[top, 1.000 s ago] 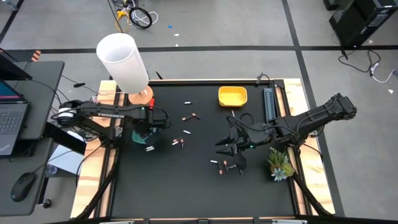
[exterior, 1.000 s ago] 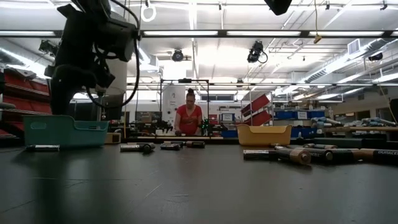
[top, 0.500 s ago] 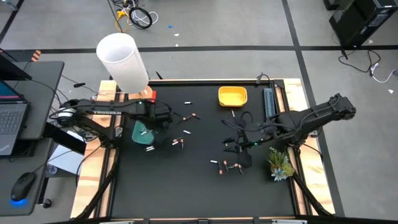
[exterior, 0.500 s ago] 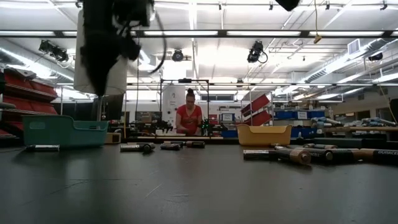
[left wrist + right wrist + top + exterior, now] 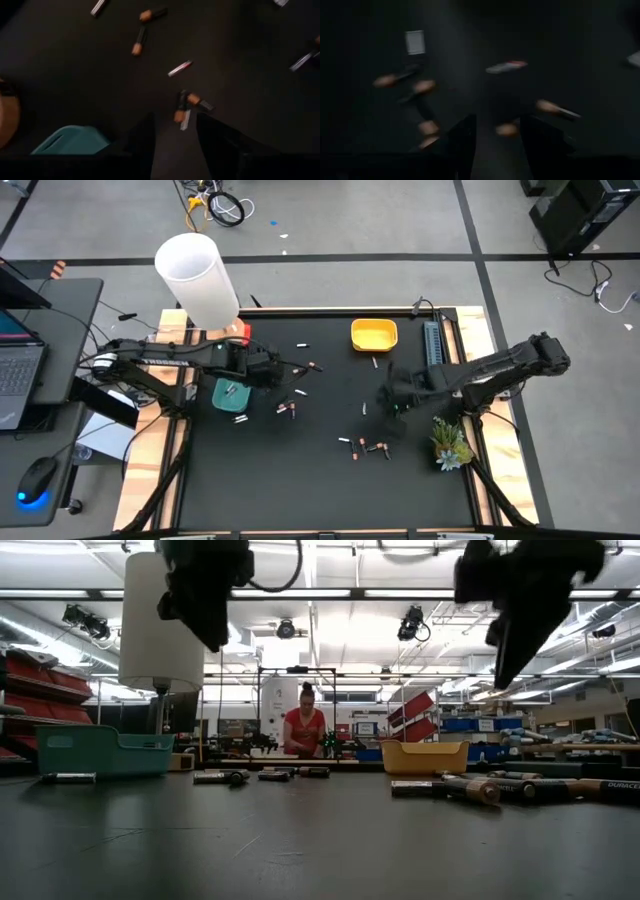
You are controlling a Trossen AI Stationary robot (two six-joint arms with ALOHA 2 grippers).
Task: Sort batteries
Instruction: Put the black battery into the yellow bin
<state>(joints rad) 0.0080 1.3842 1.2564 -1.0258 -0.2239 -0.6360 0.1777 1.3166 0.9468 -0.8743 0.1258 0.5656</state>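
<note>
thin cylindrical batteries [image 5: 288,409] on matte black mat [image 5: 320,480]; left gripper [image 5: 268,370] & right gripper [image 5: 385,395] both parted, empty.

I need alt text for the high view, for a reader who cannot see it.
Seen from above, two dark robot arms reach over a black table scattered with small batteries. The left end effector is beside a teal bin; the right end effector is below a yellow bin.

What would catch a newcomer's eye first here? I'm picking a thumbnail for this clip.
Probably the tall white cylinder standing at the black table's far left corner, then the yellow bowl at the far edge. Next, small batteries scattered mid-table, with the left gripper beside the teal bin and the right gripper above another cluster.
</note>
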